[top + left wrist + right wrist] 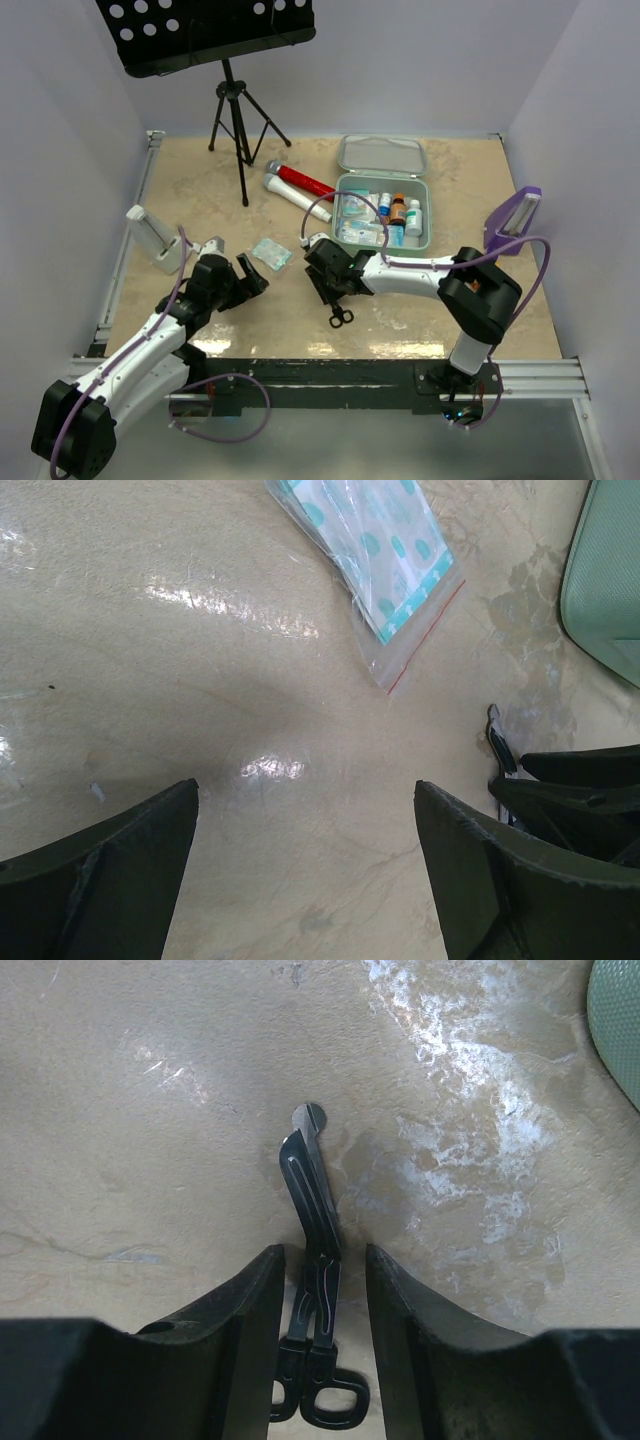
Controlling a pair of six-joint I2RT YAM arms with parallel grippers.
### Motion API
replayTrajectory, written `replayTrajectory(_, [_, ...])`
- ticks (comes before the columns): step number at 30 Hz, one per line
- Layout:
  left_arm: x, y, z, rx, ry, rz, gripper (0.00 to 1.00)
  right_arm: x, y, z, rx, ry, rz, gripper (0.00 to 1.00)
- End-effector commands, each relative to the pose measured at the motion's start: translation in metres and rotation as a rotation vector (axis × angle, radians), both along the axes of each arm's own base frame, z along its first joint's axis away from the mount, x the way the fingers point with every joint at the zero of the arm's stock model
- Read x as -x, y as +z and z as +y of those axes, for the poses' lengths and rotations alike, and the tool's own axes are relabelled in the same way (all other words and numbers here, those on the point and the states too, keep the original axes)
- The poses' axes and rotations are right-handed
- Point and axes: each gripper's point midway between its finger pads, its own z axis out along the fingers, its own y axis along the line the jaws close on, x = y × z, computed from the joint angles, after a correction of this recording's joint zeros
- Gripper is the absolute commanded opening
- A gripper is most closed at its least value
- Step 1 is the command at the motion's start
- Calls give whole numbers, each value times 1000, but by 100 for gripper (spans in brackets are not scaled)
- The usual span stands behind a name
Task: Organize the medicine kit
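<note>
The mint-green medicine kit (428, 214) lies open at the back right, with bottles and packets inside and its lid (381, 155) folded back behind it. Black bandage scissors (340, 316) lie flat on the table in front of it. My right gripper (331, 292) is low over them. In the right wrist view its two fingers stand on either side of the scissors (318, 1222), just ahead of the handles, with a narrow gap on each side. My left gripper (252, 278) hangs wide open over bare table (305, 790), holding nothing. A clear bag with a teal-dotted packet (375, 560) lies just beyond it.
A red and a white microphone lie behind the bag (271, 254). A black music stand on a tripod (237, 120) stands at the back left. A purple stand (512, 220) sits at the right edge, and a white holder (155, 238) at the left.
</note>
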Motion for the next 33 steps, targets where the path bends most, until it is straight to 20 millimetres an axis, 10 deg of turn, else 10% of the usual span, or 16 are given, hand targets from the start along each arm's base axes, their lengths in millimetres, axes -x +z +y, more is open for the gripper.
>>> replayTrajectory(1, [-4, 2, -2, 22, 4, -22, 93, 1, 1, 0, 21, 28, 26, 41])
replayTrajectory(16, [-2, -1, -3, 25, -1, -17, 93, 12, -15, -5, 48, 56, 76, 28])
replayTrajectory(33, [-3, 3, -4, 31, -5, -21, 93, 6, 16, -7, 23, 24, 23, 0])
